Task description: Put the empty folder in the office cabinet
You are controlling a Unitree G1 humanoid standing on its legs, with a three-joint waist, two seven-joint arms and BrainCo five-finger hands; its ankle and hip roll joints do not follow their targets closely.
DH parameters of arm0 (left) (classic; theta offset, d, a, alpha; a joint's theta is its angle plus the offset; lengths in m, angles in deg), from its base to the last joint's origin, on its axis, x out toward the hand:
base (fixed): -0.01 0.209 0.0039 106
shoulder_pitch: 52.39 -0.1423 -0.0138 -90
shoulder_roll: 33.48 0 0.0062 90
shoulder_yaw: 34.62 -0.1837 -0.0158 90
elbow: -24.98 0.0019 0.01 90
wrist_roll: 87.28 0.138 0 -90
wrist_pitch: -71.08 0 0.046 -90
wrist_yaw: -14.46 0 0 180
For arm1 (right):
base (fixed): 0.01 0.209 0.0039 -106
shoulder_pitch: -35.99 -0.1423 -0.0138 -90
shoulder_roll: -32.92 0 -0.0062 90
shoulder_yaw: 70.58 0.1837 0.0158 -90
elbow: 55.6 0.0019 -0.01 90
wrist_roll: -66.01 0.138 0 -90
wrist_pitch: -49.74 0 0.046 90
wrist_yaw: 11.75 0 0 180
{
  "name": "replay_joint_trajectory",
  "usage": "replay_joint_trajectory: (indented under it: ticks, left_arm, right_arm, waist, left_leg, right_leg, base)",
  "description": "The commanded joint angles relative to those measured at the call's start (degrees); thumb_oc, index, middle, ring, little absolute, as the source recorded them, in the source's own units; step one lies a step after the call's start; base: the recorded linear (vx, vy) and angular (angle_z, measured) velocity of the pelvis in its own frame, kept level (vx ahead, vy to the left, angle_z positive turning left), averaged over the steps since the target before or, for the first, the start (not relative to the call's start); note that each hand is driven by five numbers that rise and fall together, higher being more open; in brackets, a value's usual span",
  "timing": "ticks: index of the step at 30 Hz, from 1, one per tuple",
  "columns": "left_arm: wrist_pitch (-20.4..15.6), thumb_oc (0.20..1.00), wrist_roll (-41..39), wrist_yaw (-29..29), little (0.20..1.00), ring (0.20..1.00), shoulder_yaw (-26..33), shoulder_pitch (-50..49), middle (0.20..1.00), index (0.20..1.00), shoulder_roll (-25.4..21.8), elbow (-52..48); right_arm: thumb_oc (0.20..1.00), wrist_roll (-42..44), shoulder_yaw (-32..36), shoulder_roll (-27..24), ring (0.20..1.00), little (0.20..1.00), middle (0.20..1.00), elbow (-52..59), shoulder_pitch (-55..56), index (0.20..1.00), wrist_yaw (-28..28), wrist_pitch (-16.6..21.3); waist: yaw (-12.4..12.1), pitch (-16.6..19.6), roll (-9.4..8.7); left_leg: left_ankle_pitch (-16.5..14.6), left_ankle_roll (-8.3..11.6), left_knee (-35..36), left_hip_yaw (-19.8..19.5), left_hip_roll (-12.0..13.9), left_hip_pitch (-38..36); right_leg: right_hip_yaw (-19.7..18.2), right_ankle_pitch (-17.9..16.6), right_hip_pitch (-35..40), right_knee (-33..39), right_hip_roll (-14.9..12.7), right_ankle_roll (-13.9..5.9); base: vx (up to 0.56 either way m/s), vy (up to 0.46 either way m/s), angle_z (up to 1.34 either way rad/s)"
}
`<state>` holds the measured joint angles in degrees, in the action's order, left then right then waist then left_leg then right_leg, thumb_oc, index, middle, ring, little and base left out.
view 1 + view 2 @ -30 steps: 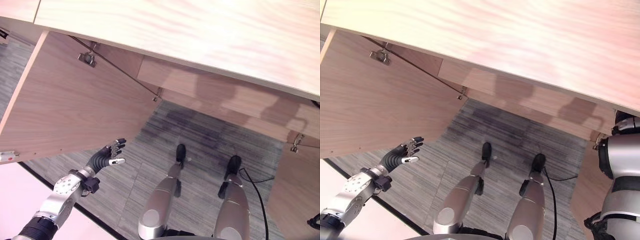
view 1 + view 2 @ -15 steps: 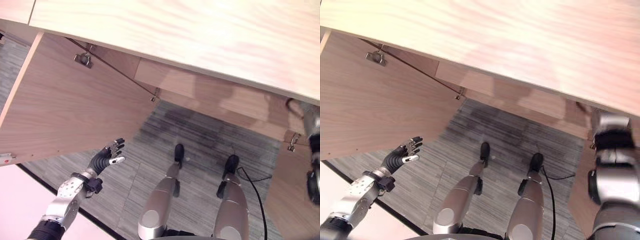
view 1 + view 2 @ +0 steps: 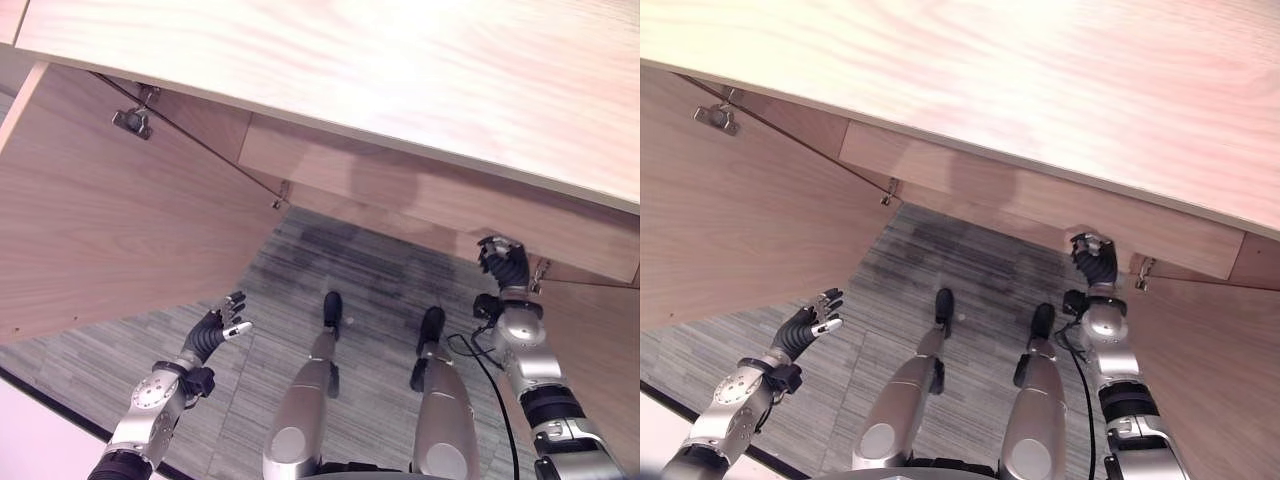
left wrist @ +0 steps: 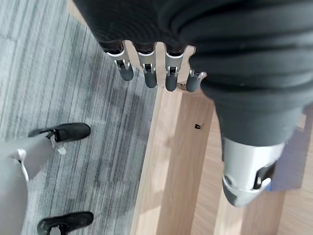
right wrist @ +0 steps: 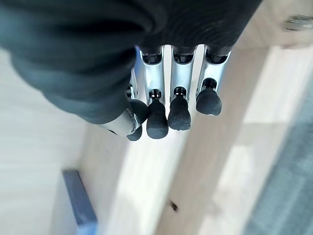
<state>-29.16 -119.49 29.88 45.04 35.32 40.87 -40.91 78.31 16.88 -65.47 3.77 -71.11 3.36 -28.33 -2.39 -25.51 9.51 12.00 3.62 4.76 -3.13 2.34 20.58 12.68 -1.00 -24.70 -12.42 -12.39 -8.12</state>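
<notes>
The light wood office cabinet (image 3: 400, 80) stands before me with both doors swung open. My right hand (image 3: 503, 262) is raised to the cabinet's front rail beside the right hinge (image 3: 540, 272). Its fingers (image 5: 178, 110) are curled shut and hold nothing. Past them in the right wrist view a thin blue folder edge (image 5: 79, 203) stands inside the cabinet against a wood wall. My left hand (image 3: 213, 330) hangs low over the carpet below the left door (image 3: 100, 230), fingers (image 4: 148, 73) straight and empty.
The right door (image 3: 600, 350) stands open close beside my right arm. A metal hinge (image 3: 132, 120) sits on the left door near its top. Grey striped carpet (image 3: 260, 300) lies between the two doors.
My right arm has come in from the right and its hand now reaches the cabinet's front rail. The camera has shifted. The left hand stays open, a little lower.
</notes>
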Motion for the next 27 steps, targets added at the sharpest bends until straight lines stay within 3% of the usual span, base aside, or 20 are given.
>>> replay_joint_trajectory:
  ticks: [1,8,15,20,27]
  left_arm:
    - [-2.3,1.0,1.2,-0.6,1.0,1.0,-0.7,-0.2,1.0,1.0,-1.2,1.0]
    - [-2.5,1.0,1.1,-1.3,1.0,1.0,-1.1,0.0,1.0,1.0,-1.4,0.8]
    - [-2.4,1.0,-0.1,-1.1,1.0,1.0,-1.3,-0.1,1.0,1.0,-3.1,-0.3]
    - [-1.9,1.0,0.6,0.2,1.0,1.0,-1.8,-0.5,1.0,1.0,-3.8,0.3]
    - [-2.0,1.0,2.0,0.6,1.0,1.0,-1.8,-0.3,1.0,1.0,-3.1,1.7]
  right_arm:
    - [0.2,-0.3,-1.5,-0.2,0.2,0.2,0.2,-1.5,-2.0,0.2,-0.4,1.2]
    - [0.2,1.3,-2.2,-0.6,0.2,0.2,0.2,-8.5,-4.6,0.2,-0.4,0.2]
    - [0.2,3.8,-0.7,-5.0,0.2,0.2,0.2,-13.7,-11.8,0.2,1.0,0.0]
    - [0.2,4.0,2.4,-8.5,0.2,0.2,0.2,-8.7,-13.6,0.2,3.2,1.6]
    - [0.2,2.6,5.9,-9.3,0.2,0.2,0.2,-1.9,-12.0,0.2,5.0,3.4]
  waist:
    - [-1.8,1.4,-1.91]
    - [-2.2,1.1,-1.8]
    - [-3.4,0.2,-1.17]
    - [-3.7,0.5,-1.09]
    - [-3.5,1.0,-1.47]
  left_leg:
    - [-7.2,3.06,-1.8,-1.4,2.7,-2.0]
    - [-7.5,3.05,-2.3,-1.5,2.8,-1.9]
    - [-7.4,3.07,-2.3,-1.9,2.8,-1.3]
    - [-7.4,3.12,-2.1,-2.1,3.0,-1.3]
    - [-7.7,3.03,-2.1,-2.3,3.2,-1.2]
  right_leg:
    - [-2.9,-1.3,-0.1,2.7,-1.2,-2.74]
    - [-3.0,-0.8,-0.1,2.4,-1.2,-2.55]
    - [-2.9,-0.4,-0.6,1.8,-1.1,-2.44]
    - [-2.9,-0.2,-0.8,1.6,-0.9,-2.52]
    - [-2.8,0.1,-1.3,0.9,-0.8,-2.62]
  base:
    - [0.0,0.0,0.0]
    - [0.0,0.0,0.0]
    - [0.0,0.0,0.0]
    - [0.01,-0.003,0.0]
    - [0.01,-0.002,0.0]
